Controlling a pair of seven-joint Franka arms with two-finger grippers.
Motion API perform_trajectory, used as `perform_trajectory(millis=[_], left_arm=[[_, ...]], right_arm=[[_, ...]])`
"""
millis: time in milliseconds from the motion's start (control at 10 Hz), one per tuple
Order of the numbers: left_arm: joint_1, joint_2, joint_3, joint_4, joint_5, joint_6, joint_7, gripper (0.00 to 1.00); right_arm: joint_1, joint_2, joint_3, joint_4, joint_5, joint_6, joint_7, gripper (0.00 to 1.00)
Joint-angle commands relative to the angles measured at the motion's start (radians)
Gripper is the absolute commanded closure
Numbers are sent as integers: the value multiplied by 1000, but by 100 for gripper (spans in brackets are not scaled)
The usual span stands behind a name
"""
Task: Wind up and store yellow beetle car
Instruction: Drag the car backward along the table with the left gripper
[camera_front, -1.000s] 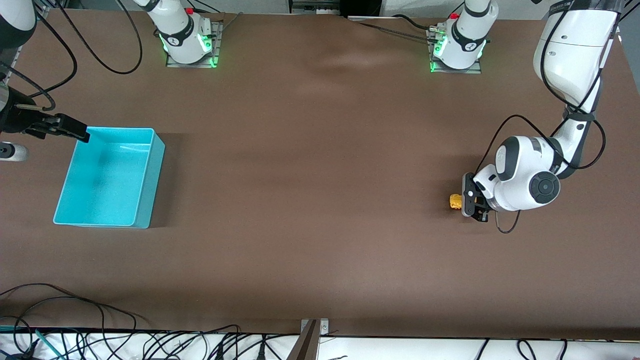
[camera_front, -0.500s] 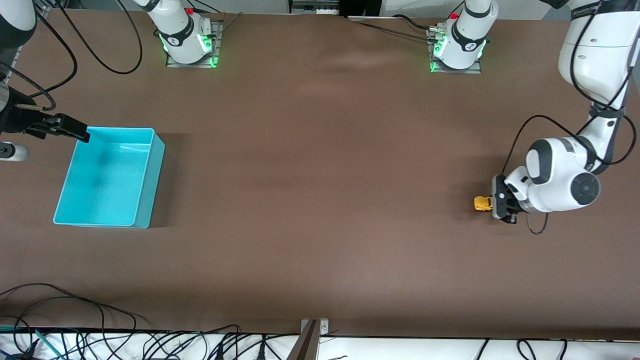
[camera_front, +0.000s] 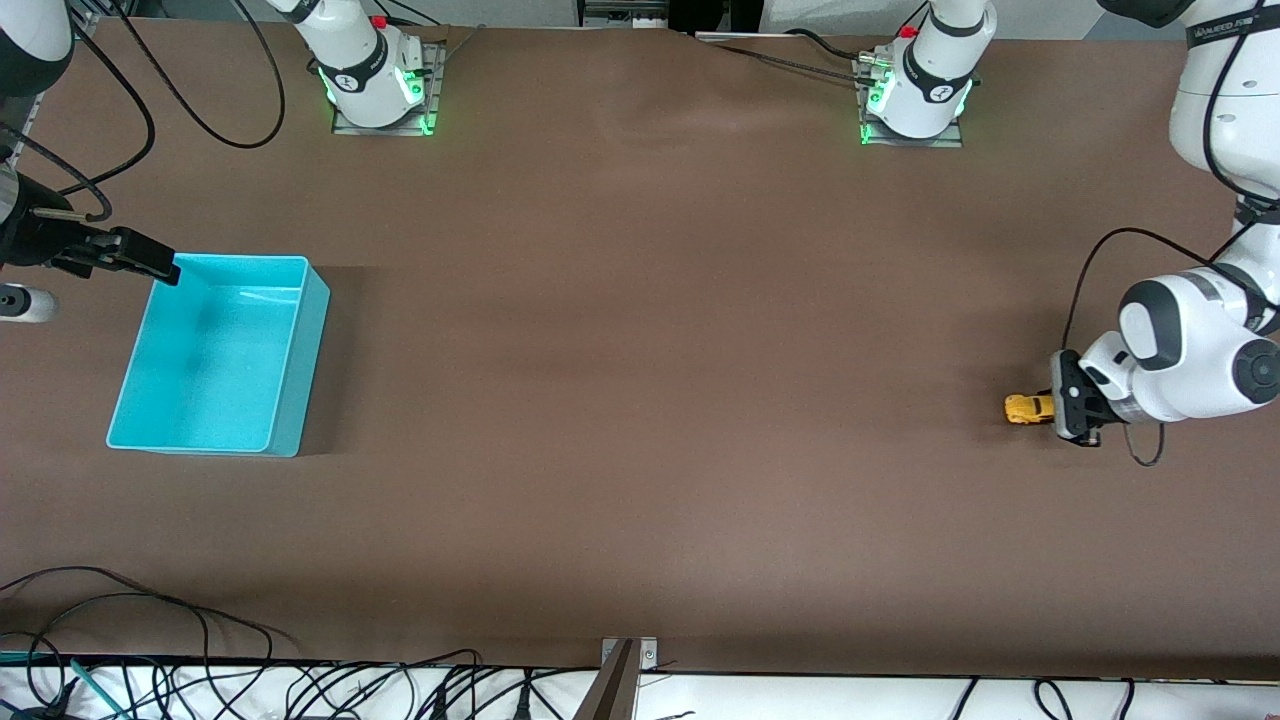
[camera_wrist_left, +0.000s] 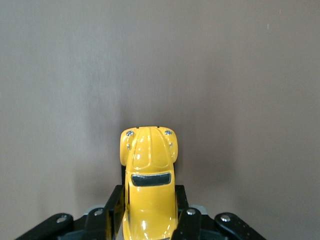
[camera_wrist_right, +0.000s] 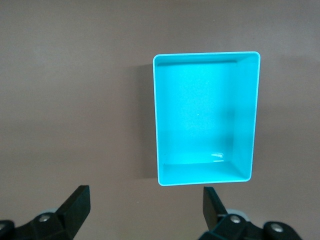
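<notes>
The yellow beetle car rests on the brown table at the left arm's end. My left gripper is shut on its rear half, low at the table. In the left wrist view the car sits between the black fingers, its rounded nose pointing away from the gripper. The turquoise bin stands at the right arm's end, with nothing in it. My right gripper is open and empty, up over the bin's edge nearest the right arm's base. In the right wrist view the bin lies ahead of the spread fingers.
The two arm bases stand along the table's edge farthest from the front camera. Cables lie along the table's edge nearest to that camera. A wide stretch of bare brown table separates car and bin.
My left gripper has dragged the car along the table toward the left arm's end, away from the bin. The right arm has not moved.
</notes>
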Motion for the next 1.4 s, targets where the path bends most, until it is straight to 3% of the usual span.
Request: perform_trajectory(millis=[0, 800, 900, 1000, 1300], left_arm=[[40, 73, 4, 32, 36, 19, 32, 87], [79, 82, 4, 61, 65, 19, 89, 86], [79, 81, 3, 68, 61, 18, 89, 70], [79, 73, -3, 76, 49, 6, 89, 1], [71, 16, -57, 146, 47, -187, 83, 0]], right_arm=[[-3, -6, 1, 2, 19, -11, -13, 0], [-3, -6, 1, 2, 19, -9, -11, 0], [-3, -6, 1, 2, 19, -9, -11, 0], [-3, -6, 1, 2, 19, -9, -11, 0], [-3, -6, 1, 2, 19, -9, -11, 0]])
